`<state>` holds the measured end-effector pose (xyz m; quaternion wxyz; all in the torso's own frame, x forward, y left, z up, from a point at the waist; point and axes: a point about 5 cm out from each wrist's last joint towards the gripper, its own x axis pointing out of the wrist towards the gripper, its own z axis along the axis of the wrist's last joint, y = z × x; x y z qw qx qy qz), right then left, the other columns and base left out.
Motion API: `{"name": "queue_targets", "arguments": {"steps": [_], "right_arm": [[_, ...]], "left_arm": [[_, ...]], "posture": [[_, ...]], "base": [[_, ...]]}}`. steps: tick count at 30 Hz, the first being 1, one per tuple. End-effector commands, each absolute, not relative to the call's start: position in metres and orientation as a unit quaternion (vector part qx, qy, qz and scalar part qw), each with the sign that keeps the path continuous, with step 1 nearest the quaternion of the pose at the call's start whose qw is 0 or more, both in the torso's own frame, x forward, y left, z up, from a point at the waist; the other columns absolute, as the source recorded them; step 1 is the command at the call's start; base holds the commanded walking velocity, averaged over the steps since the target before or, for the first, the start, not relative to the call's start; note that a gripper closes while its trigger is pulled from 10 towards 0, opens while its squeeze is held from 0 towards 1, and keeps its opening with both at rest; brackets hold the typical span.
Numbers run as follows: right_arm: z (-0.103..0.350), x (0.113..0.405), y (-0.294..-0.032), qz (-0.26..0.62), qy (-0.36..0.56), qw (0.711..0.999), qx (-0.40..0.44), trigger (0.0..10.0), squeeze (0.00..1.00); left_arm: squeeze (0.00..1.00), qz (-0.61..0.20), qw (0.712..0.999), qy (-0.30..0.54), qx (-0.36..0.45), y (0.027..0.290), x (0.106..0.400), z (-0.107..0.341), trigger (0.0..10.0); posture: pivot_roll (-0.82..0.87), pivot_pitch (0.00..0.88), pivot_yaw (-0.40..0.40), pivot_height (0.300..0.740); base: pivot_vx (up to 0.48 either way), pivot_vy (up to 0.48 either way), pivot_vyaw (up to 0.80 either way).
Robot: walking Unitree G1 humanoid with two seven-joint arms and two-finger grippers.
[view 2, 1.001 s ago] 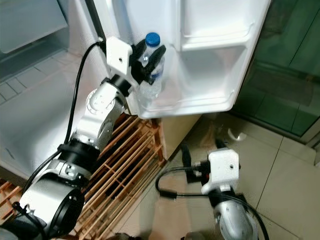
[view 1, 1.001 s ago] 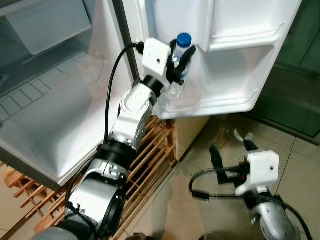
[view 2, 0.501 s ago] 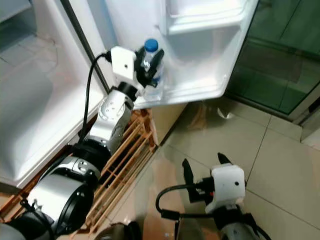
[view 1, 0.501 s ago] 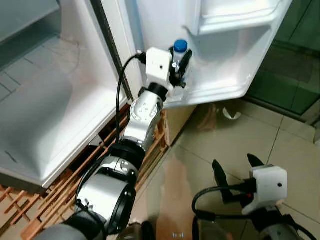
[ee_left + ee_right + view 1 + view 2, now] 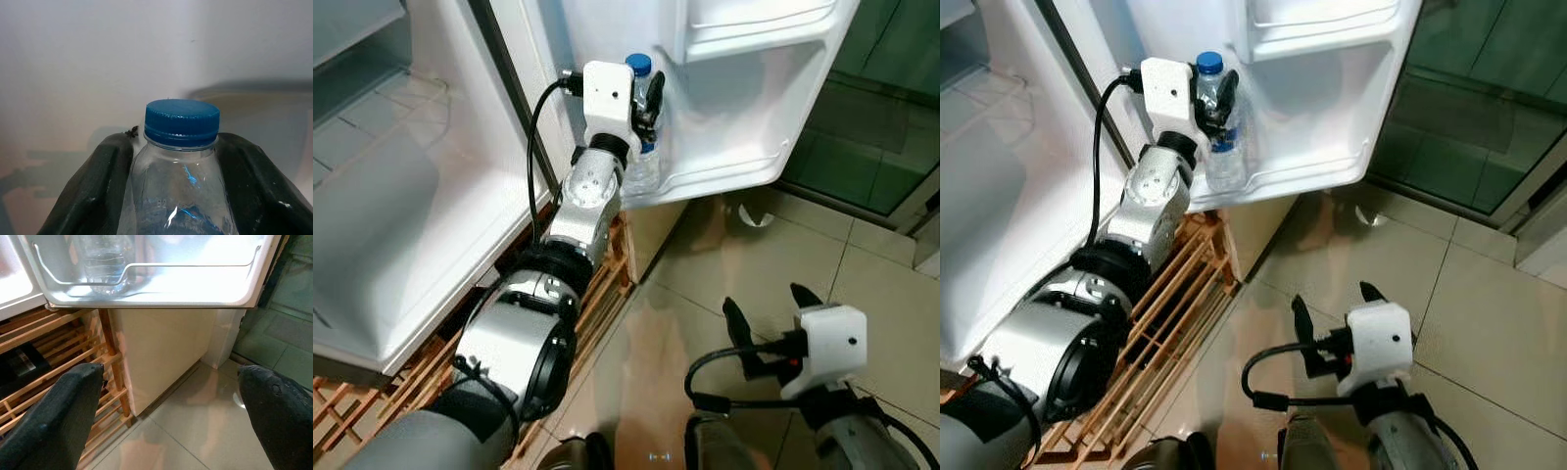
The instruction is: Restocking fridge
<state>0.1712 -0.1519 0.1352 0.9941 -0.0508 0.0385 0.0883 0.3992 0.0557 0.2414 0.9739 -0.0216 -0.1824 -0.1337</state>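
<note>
A clear water bottle point(image 5: 644, 157) with a blue cap point(image 5: 182, 122) is standing upright in the lowest shelf point(image 5: 744, 171) of the open fridge door point(image 5: 1312, 88), tucked into the corner nearest the hinge. Its base is sitting inside the shelf, behind the thin rail that is running along the front in the right wrist view.

The left gripper point(image 5: 644, 103) is reaching up to it from below, and its two black fingers point(image 5: 93, 196) are pressing against either side of the bottle just under the cap, so it is gripping the bottle by the shoulder. The silver left arm point(image 5: 578, 215) is stretching up from the robot's body past the fridge's edge, with a black cable looping beside it.

To the left, the fridge's white interior point(image 5: 382, 225) is standing open. Under the fridge and door, a wooden slatted rack point(image 5: 1165, 313) is sitting on the floor, next to a cream-coloured panel.

The right gripper point(image 5: 1332, 311) is hanging low over the beige floor tiles point(image 5: 862, 255), well apart from the door, its two fingers point(image 5: 54, 416) spread wide and holding nothing. A small white object point(image 5: 751, 217) is lying on the tiles below the door's outer corner; I cannot tell what it is.
</note>
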Motion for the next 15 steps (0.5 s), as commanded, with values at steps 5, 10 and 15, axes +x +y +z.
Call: {"name": "queue_targets", "arguments": {"steps": [5,10,15], "right_arm": [[0.131,0.183,-0.156,0.081,0.034,0.995,-0.054,10.0,0.03],[0.123,0.198,-0.160,0.065,0.027,0.997,-0.037,10.0,0.03],[0.123,0.215,-0.157,0.072,0.010,0.997,-0.033,10.0,0.03]], "left_arm": [[1.00,-0.098,0.982,-0.157,-0.024,0.082,0.409,0.244,10.0],[1.00,-0.117,0.984,-0.130,0.025,0.096,0.410,0.234,10.0],[1.00,-0.093,0.987,-0.130,0.023,0.118,0.411,0.237,10.0]], "posture": [[-0.25,0.103,0.125,0.740],[-0.22,0.004,0.124,0.740],[-0.18,0.000,0.112,0.740]], "base": [[0.000,0.000,0.00],[0.000,0.000,0.00],[0.000,0.000,0.00]]}}
